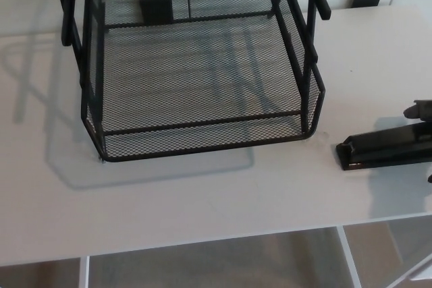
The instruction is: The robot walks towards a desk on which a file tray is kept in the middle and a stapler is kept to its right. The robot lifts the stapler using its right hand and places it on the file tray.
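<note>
Head view, the only one we have: the stapler (385,148) lies flat on the white bench (202,207), to the right of the file tray (202,145) and apart from it, with its far end cut off by the picture's edge. A dark sliver of the right hand (420,110) shows just above it, and that hand is spread. The left hand is out of sight.

We judge that the grasp is the step in hand. We would take the stapler across its narrow body near the middle. We would then lift it higher than the tray's right wall before carrying it left, keeping clear of the upright posts.

The tray's mesh floor is bare, with nothing in it.
</note>
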